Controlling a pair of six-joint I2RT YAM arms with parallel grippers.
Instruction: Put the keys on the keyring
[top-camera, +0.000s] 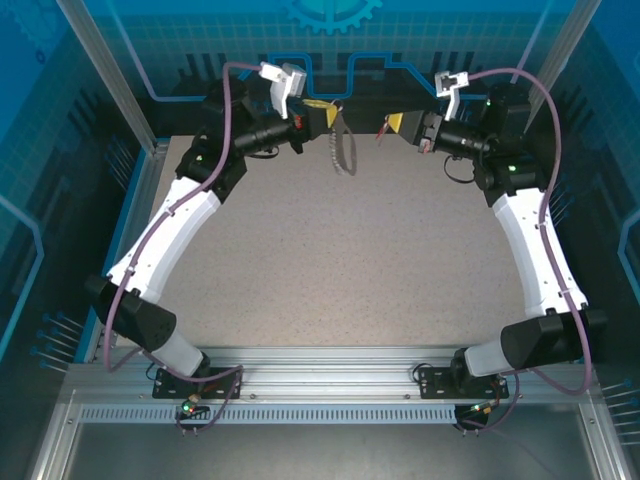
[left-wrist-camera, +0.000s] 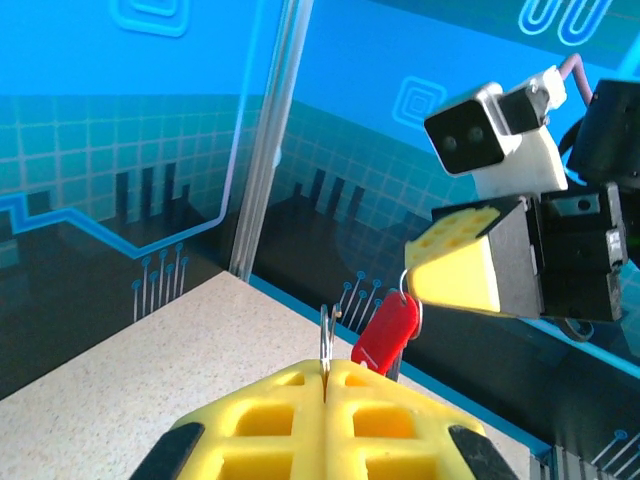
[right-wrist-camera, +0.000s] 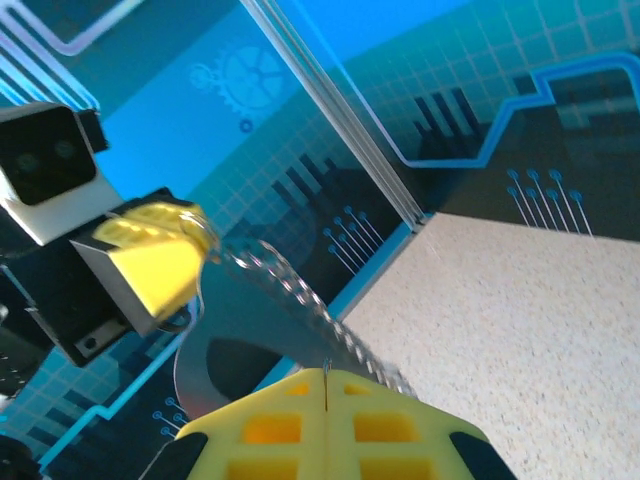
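Both grippers are raised near the back wall, facing each other. My left gripper (top-camera: 328, 114) (left-wrist-camera: 327, 368) is shut on the keyring (top-camera: 345, 150), a dark grey oval loop with a row of small silver rings, which hangs below its yellow fingers. In the right wrist view the keyring (right-wrist-camera: 215, 335) slants down from the left gripper (right-wrist-camera: 195, 250). My right gripper (top-camera: 392, 124) (right-wrist-camera: 327, 385) is shut on the thin wire ring of the red-headed key (top-camera: 381, 131). In the left wrist view the key (left-wrist-camera: 385, 332) dangles from the right gripper (left-wrist-camera: 425, 275), just right of the silver ring in my left fingers.
The speckled table (top-camera: 340, 270) lies below both grippers. The blue back wall (top-camera: 400, 40) stands close behind them, with aluminium frame posts (top-camera: 110, 80) at the back corners. A metal rail (top-camera: 330, 375) carries the arm bases at the near edge.
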